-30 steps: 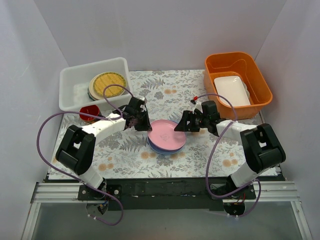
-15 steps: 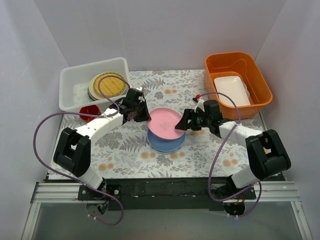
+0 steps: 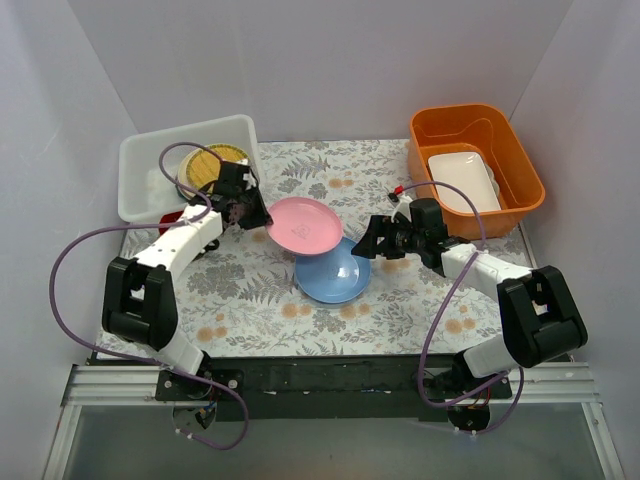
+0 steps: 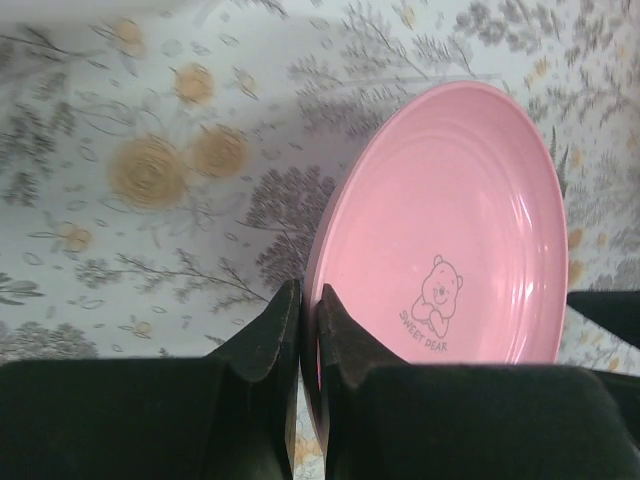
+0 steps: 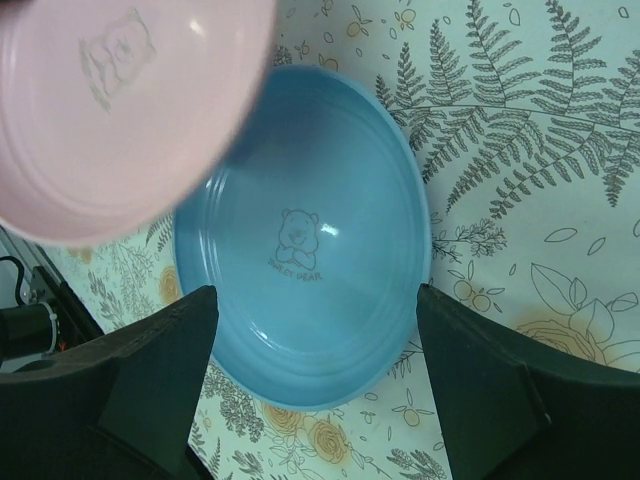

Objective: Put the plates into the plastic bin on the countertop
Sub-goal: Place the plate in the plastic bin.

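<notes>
- The left gripper [image 4: 308, 300] has its jaws clenched on the rim of a pink plate [image 3: 303, 224]. The plate hangs tilted above the bench [image 3: 250, 300] and is not yet over the plastic bin [image 3: 140, 190].
- A blue plate [image 3: 335, 278] lies flat near the middle of the bench, partly under the pink one in the top view.
- The right gripper [image 3: 372, 240] hovers just beside the blue plate, jaws spread wide and grasping nothing.
- The bin holds a woven yellow plate [image 3: 205, 162] on top of others; how many lie beneath I cannot tell.
- Judging from this, several plates are already in, the pink one is on its way, and the blue one is left.
</notes>
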You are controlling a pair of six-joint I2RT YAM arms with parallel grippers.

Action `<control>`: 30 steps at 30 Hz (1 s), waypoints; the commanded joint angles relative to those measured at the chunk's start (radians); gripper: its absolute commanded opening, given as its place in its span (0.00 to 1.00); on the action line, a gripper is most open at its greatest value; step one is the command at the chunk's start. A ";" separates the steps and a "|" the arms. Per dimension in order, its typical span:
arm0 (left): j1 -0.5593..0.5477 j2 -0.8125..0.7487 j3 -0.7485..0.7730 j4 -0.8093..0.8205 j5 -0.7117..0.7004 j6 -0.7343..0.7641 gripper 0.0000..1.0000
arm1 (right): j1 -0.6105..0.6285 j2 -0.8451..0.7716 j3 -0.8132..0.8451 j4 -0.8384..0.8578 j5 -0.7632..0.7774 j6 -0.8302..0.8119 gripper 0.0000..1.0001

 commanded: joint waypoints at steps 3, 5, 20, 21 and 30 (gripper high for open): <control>0.111 -0.066 0.127 0.002 0.005 0.016 0.00 | -0.004 -0.013 0.023 -0.020 0.010 -0.015 0.88; 0.143 -0.049 0.165 -0.009 0.021 0.018 0.00 | -0.004 -0.008 0.026 -0.021 0.009 -0.013 0.88; 0.338 0.103 0.377 -0.053 0.103 -0.008 0.00 | -0.004 0.018 0.037 -0.029 0.001 -0.018 0.89; 0.341 0.111 0.392 -0.059 0.099 -0.007 0.00 | -0.004 0.021 0.040 -0.033 0.001 -0.019 0.89; 0.481 0.197 0.426 -0.036 0.099 -0.041 0.00 | -0.005 0.036 0.046 -0.032 -0.005 -0.022 0.89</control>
